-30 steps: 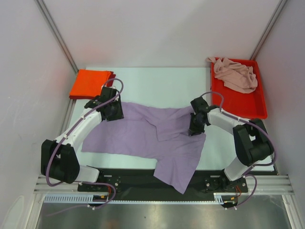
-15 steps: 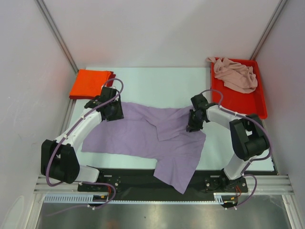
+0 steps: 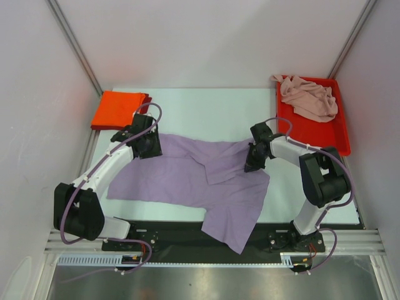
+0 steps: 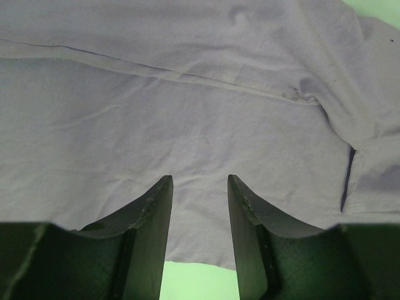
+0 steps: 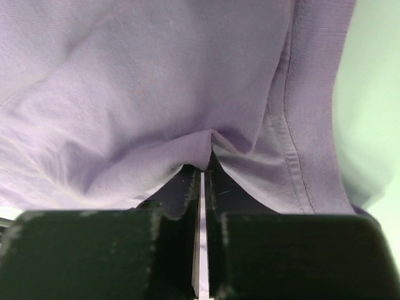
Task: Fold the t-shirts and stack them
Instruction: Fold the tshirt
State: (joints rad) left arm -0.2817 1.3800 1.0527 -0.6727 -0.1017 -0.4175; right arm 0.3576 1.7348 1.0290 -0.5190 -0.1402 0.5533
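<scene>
Lavender-purple t-shirt (image 3: 187, 178) lies spread and rumpled across the middle of the table (image 3: 206, 109), 1 corner hanging over the near edge. The left gripper (image 4: 199, 182) is at its far-left edge with 2 fingers parted, holding nothing, while the right gripper (image 5: 204, 167) pinches a fold at the far-right edge, fingers nearly touching. An orange-red t-shirt (image 3: 119, 109) lies folded far left; a pale pink t-shirt (image 3: 310, 97) sits crumpled in the red tray (image 3: 322, 140).

Bright, even overhead light with soft shadows; the wrist views look slightly soft and green-tinted at the edges.
</scene>
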